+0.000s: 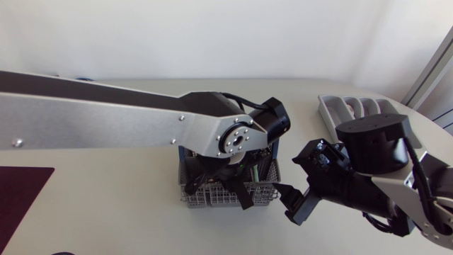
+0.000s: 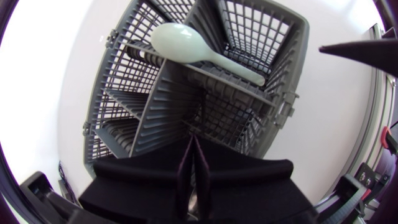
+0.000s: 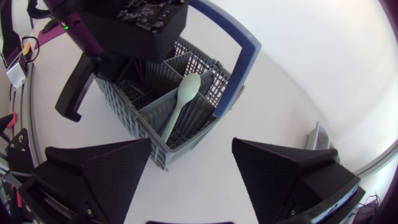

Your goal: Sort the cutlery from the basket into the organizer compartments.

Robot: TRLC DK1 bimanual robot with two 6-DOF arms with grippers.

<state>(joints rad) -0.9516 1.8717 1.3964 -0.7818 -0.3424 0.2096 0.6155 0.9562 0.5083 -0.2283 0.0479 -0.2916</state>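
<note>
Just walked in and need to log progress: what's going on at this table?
The left gripper hangs shut over the grey basket, holding nothing. One pale green spoon lies across the basket's dividers. The right gripper is open beside the basket. The organizer sits apart, towards the table's far right corner; its contents are unclear.

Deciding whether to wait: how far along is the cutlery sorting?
Only one pale green spoon shows in the basket, lying across its dividers. Nothing is in hand: left gripper shut above the basket, right gripper open beside it. That spoon must still go to the organizer, whose contents are unclear.
</note>
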